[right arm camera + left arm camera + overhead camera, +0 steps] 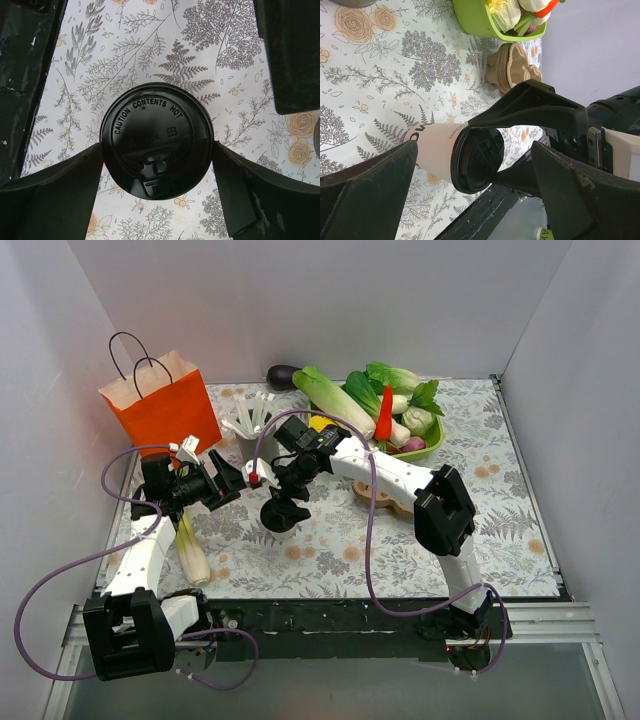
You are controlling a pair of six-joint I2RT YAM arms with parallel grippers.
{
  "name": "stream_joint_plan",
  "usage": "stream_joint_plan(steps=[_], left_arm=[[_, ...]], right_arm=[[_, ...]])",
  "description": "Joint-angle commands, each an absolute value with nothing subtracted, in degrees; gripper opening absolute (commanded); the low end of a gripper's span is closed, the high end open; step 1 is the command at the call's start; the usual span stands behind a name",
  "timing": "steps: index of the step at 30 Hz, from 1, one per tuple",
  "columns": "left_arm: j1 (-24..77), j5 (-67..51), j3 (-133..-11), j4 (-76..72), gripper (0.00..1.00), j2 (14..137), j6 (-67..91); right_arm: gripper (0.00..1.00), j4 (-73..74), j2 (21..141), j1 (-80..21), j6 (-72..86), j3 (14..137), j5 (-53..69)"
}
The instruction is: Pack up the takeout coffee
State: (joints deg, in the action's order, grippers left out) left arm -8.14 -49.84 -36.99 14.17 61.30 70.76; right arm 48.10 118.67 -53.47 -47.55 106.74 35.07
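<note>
The takeout coffee (280, 524) stands upright on the desk (480, 530), left of centre and toward the near edge. From above the right arm mostly hides its paper body. The right jaws straddle its black lid (157, 145), tips at the rim; whether they press it cannot be told. The left jaws gape wide, empty. From above, the pulp tray (512, 67) is half hidden.

This is a robotics lab test cell. Plain white walls (300, 300) box in a desk (490, 530) covered with a floral cloth. A left arm (140, 560) and a right arm (400, 475) are bolted to a metal rail (540, 618) at 6 o'clock, trailing purple cables (369, 540). Staged props sit at the back: an orange paper bag (160, 405) at 10 o'clock and a green basket (434, 448) of vegetables at 1 o'clock.
</note>
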Motion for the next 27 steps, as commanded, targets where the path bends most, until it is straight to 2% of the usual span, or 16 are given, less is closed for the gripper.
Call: stream_joint_plan(steps=[1,8,17,27], left_arm=[[-8.6,-49.4,-36.6,12.9,0.98,60.6,70.8],[-8.6,-49.7,-36.0,12.4,0.98,60.4,71.2],[-8.6,-49.9,-36.0,12.4,0.98,60.3,71.1],[-8.7,-51.2,-36.8,11.2,0.98,61.8,72.2]], right_arm=[[0.85,48.4,119.0,-54.4,-50.4,106.2,30.3],[0.74,48.8,119.0,-54.5,-50.1,103.9,29.4],[0.69,54.0,114.9,-53.8,-47.8,109.4,31.6],[0.68,53.3,107.5,-47.7,-41.0,104.2,33.7]])
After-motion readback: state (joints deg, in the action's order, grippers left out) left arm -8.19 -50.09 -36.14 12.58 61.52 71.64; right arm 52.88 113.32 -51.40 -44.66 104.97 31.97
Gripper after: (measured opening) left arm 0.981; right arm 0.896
